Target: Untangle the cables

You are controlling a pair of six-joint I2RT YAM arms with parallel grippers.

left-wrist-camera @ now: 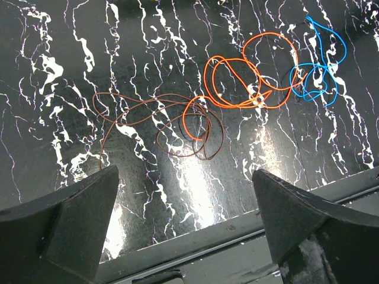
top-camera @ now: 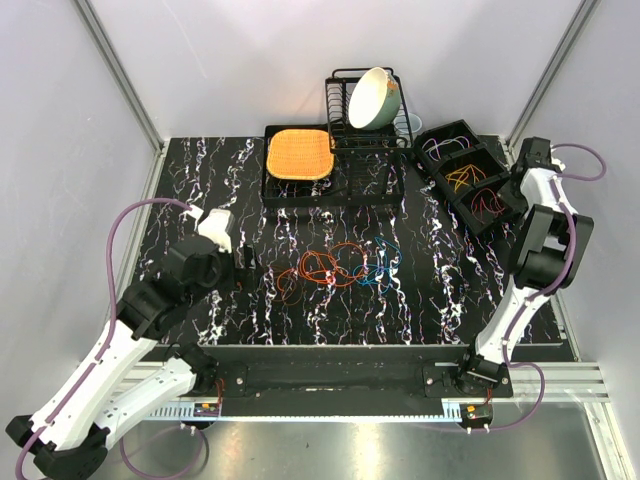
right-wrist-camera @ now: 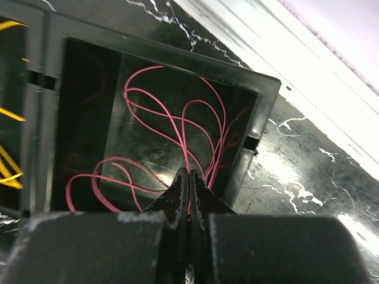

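Left pincer (left-wrist-camera: 185,173) open over tangled cables (top-camera: 338,267) — right pincer (right-wrist-camera: 189,177) closed inside tray (right-wrist-camera: 254,74) beside rack (top-camera: 340,120).

no lettering, label, brand mark, number or sign is showing legibly in any of the three views; the worktop (top-camera: 450,290) is displaying only white marbling, nothing that is reading as writing.

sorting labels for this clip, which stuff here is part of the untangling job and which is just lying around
Part of the job:
- brown cable, orange cable and blue cable, tangled on the table
- divided tray holding more cables, one a pink cable

Just lying about:
- dish rack
- bowl
- orange mat
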